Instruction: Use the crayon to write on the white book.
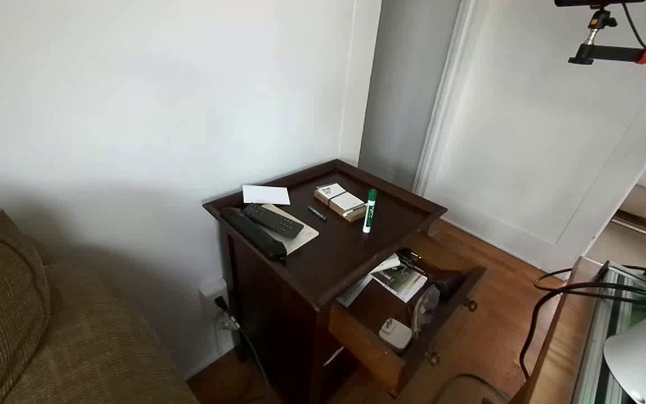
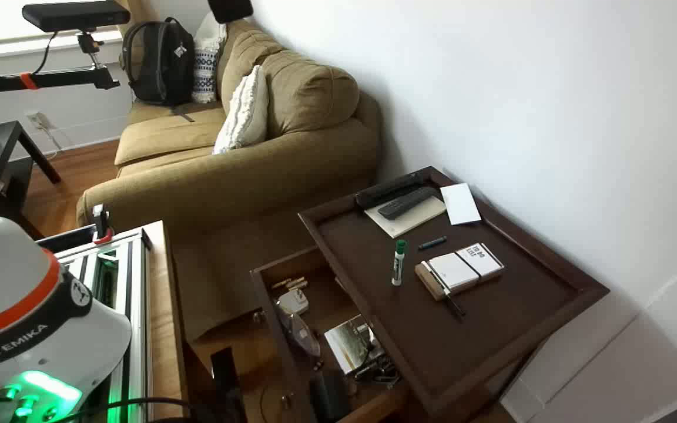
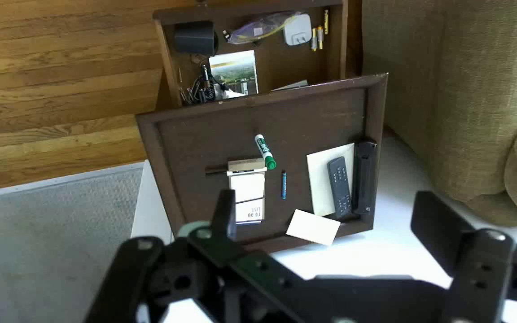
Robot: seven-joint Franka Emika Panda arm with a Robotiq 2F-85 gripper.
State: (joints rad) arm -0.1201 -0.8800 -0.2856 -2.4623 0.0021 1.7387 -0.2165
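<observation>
The crayon (image 1: 317, 212) is a small thin stick that looks blue-teal here. It lies flat on the dark nightstand top (image 1: 334, 247), also in an exterior view (image 2: 432, 242) and the wrist view (image 3: 283, 185). Beside it lies a white pad printed "TO DO LIST" (image 1: 341, 196), with a dark band across it; this looks like the white book. It also shows in an exterior view (image 2: 462, 267) and the wrist view (image 3: 247, 197). My gripper (image 3: 326, 215) is wide open and empty, above and apart from the nightstand. Its left finger overlaps the pad's lower left in the wrist view.
A green-capped white marker (image 2: 398, 264) stands upright near the pad. A cream booklet (image 3: 319, 184) lies under a remote (image 3: 339, 186), beside a long black case (image 3: 365, 179) and a white card (image 3: 313, 227). An open drawer (image 1: 368, 348) juts out below. A sofa (image 2: 256, 170) stands nearby.
</observation>
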